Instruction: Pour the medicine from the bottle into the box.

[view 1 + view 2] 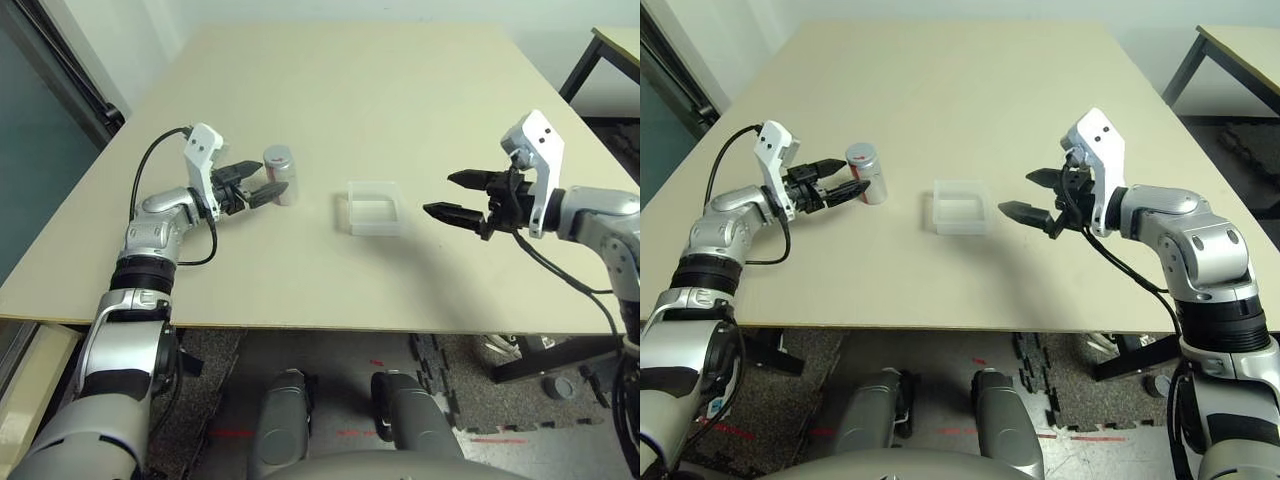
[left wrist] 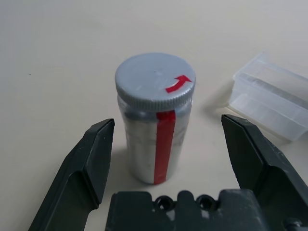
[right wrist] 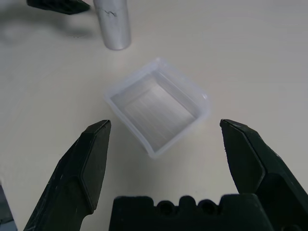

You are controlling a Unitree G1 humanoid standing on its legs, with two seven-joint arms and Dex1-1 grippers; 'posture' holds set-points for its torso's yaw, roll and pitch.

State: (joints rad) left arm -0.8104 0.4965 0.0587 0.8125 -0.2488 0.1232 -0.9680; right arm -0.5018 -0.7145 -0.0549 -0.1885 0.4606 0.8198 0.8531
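The bottle (image 2: 139,154) stands upright on the table (image 1: 320,90), left of the middle, at about 11 o'clock from the table's near-edge centre. Its round grey cap (image 2: 144,79) is on and carries a curved red arrow; a red stripe runs down the silvery side.

From the bottle, the box (image 3: 156,115) lies near, between 3 and 4 o'clock: clear, square and shallow, open side up, flat on the table.

Just beside the bottle, coming in from 9 o'clock, is the left gripper (image 1: 270,178). Its jaws are spread wide and released, with the bottle ahead of the gap between the tips.

At 3 o'clock from the box, near it and apart from it, is the right gripper (image 1: 438,193), its jaws also wide and released, pointing in toward the box. Black cables (image 1: 553,262) loop from its wrist.

Farther out, at 2 o'clock past the table's right side, stands a second table (image 1: 622,42) with a dark leg. Below the near edge, toward 5 o'clock, a small round grey thing (image 1: 560,387) lies on the floor (image 1: 470,455).
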